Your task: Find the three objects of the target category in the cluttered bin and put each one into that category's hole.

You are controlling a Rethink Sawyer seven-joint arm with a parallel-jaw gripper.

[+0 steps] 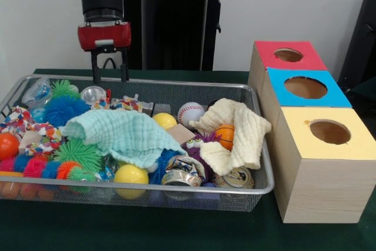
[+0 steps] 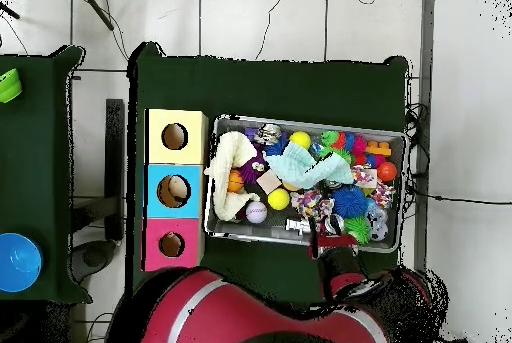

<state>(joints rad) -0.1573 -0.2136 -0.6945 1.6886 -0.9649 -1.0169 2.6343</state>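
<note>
My gripper (image 1: 109, 73) hangs open and empty over the far rim of the wire bin (image 1: 176, 82), left of its middle; from above the gripper (image 2: 325, 239) shows at the bin's lower rim (image 2: 300, 121). The bin is heaped with toys: a baseball (image 1: 191, 113), two yellow balls (image 1: 165, 120) (image 1: 130, 174), a small basketball (image 1: 225, 135), blue (image 1: 66, 110) and green (image 1: 79, 154) spiky balls, and cans (image 1: 238, 177). A mint cloth (image 1: 120, 136) and a cream cloth (image 1: 238, 133) cover part of the pile. Beside the bin stand the red box (image 1: 288, 55), blue box (image 1: 305, 87) and yellow box (image 1: 330, 131), each with a round hole.
The three boxes stand taller than the bin's rim, close against its right end. A black chair (image 1: 361, 39) is behind them. In the overhead view a side table holds a blue bowl (image 2: 18, 261) and a green item (image 2: 9, 84).
</note>
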